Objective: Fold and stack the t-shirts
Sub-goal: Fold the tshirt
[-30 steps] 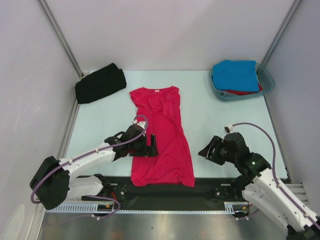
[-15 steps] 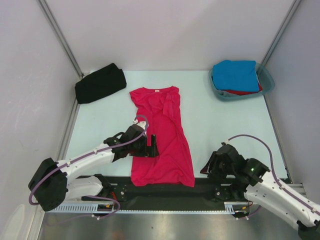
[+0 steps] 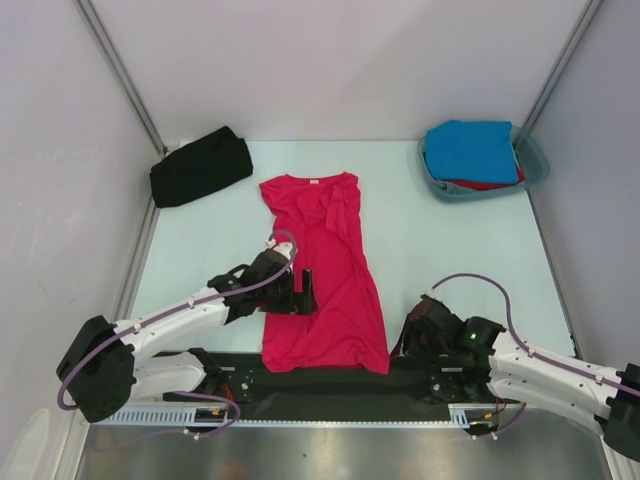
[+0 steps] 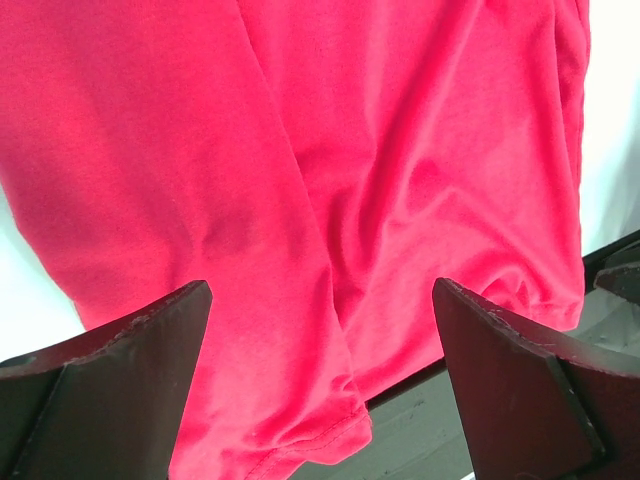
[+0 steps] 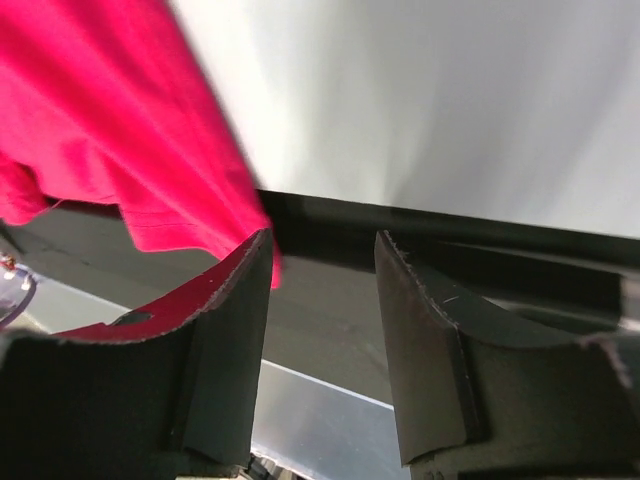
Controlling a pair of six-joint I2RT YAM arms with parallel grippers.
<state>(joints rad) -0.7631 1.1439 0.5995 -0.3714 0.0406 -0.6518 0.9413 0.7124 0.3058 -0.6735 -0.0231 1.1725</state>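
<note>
The crimson-pink t-shirt (image 3: 325, 270) lies lengthwise on the table, white neck label at the far end, its hem hanging over the black front strip. It fills the left wrist view (image 4: 300, 180) and shows at the left of the right wrist view (image 5: 110, 130). My left gripper (image 3: 300, 292) is open just above the shirt's lower left part. My right gripper (image 3: 408, 335) is open and empty, low beside the shirt's lower right corner. The black t-shirt (image 3: 200, 167) lies folded at the far left. The blue t-shirt (image 3: 470, 150) lies on the red one (image 3: 480, 184) in the tub.
A teal plastic tub (image 3: 535, 165) stands at the far right corner. A black strip (image 3: 330, 385) runs along the table's near edge by the arm bases. Grey walls enclose the table on three sides.
My right gripper has come down toward the shirt's lower right corner near the front edge. The left gripper and the shirts have stayed put.
</note>
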